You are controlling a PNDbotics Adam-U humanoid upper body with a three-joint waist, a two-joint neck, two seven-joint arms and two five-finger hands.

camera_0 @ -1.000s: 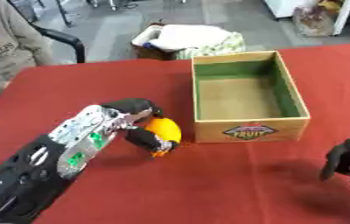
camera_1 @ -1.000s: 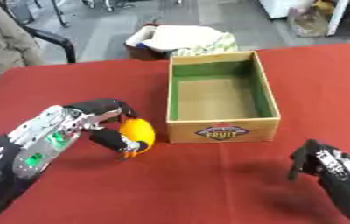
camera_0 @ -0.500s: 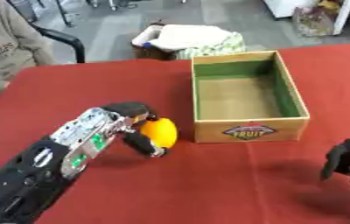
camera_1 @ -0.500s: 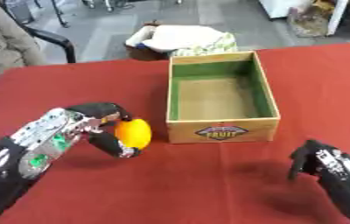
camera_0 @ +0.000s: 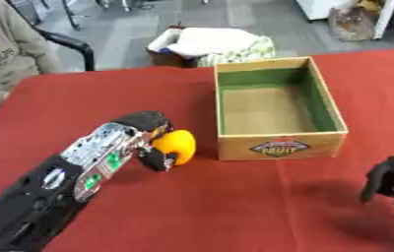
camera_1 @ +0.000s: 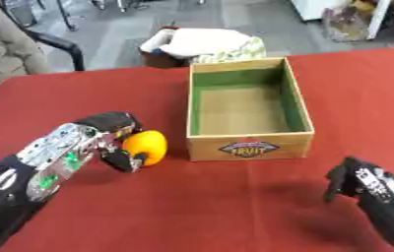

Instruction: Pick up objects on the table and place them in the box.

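Orange held in left robot hand, centre-left, beside box; right robot hand curled, empty, lower right.

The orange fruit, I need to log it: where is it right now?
The orange fruit sits in the left hand's curled fingers on the red table, just left of the wooden box.

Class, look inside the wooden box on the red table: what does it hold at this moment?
The wooden box shows only its bare tan floor and green inner walls; nothing lies in it. Its near wall hides a strip of floor. The orange fruit sits outside, in the left hand.
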